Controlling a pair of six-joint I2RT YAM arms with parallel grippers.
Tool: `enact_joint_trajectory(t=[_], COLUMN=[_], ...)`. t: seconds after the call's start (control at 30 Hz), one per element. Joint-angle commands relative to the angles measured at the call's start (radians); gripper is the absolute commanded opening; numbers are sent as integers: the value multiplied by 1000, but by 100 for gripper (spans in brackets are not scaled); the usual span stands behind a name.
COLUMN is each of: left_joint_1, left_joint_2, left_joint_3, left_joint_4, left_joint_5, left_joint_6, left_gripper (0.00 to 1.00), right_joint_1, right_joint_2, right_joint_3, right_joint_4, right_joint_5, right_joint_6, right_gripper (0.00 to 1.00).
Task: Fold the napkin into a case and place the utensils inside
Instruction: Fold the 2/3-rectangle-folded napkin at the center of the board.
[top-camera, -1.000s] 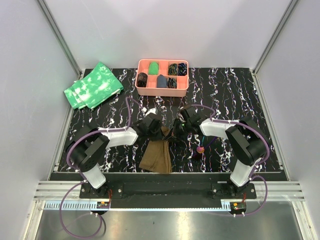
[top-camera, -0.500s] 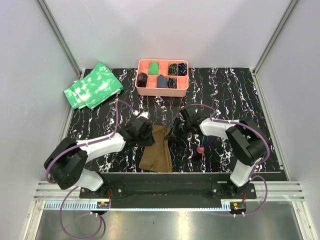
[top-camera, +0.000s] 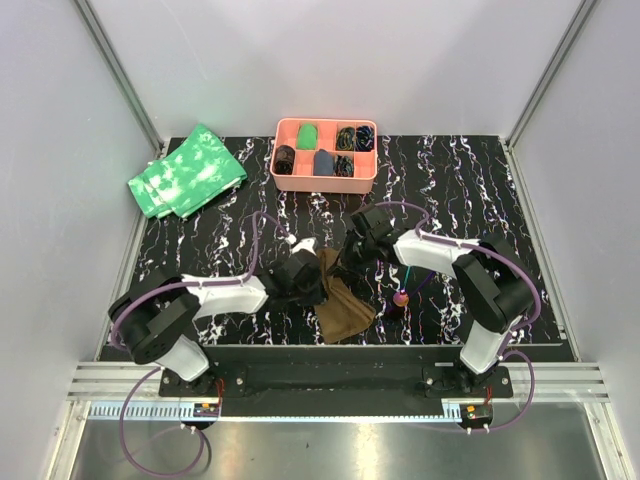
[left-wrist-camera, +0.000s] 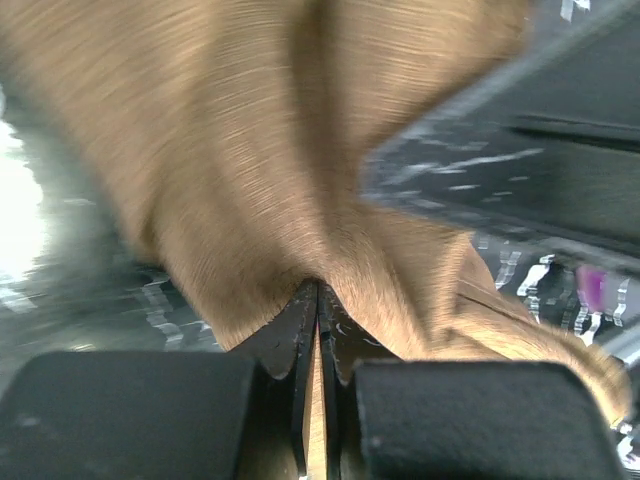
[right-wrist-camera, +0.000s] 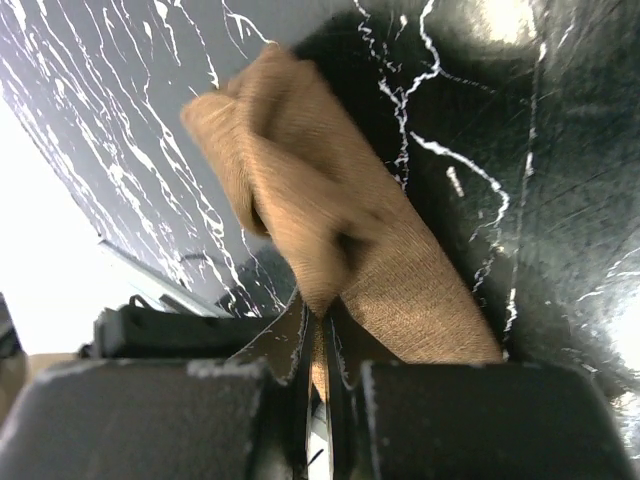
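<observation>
The napkin (top-camera: 346, 308) is a soft, light cloth that sags, so pinching it at the corners seems best. It lies bunched at the near middle of the counter (top-camera: 450, 190), and the right claw (right-wrist-camera: 320, 318) is clenched on it while the shut left claw pushes against it. Earlier it lay flatter and further left.

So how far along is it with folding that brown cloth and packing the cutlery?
Early days. The napkin is gathered into a narrower, rumpled shape, not yet a flat case. The right hand pinches part of it while the shut left hand pushes against it, mid-fold. The utensils lie on the table beside the cloth, none tucked in.
</observation>
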Motion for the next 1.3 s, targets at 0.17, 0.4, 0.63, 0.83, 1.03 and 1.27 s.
enact_joint_trajectory(t=[0.17,0.4,0.63,0.83,1.03,1.27], left_joint_1=[-31,-25,-22,33,47,37], left_joint_2=[60,31,-121,-241,-120,-20], left_joint_3=[5,-6,-22,-61,-85,-39], left_joint_4=[60,51,-70,-169,-22,2], left_joint_5=[-13,-16,-16,-58,-16,-13], left_joint_6=[-33,-9,24,37,30,33], left_gripper=[6,6,9,11,7,6], right_joint_1=[61,90,116,121,136,175], right_joint_2=[57,79,54,7,-13,-21], right_joint_3=[81,58,-24,-62,-65,-45], right_joint_4=[-69,-25,84,90,90,66], right_joint_5=[132,200,275,323,337,358], right_joint_6=[92,125,240,263,299,328], right_gripper=[1,2,2,2,2,2])
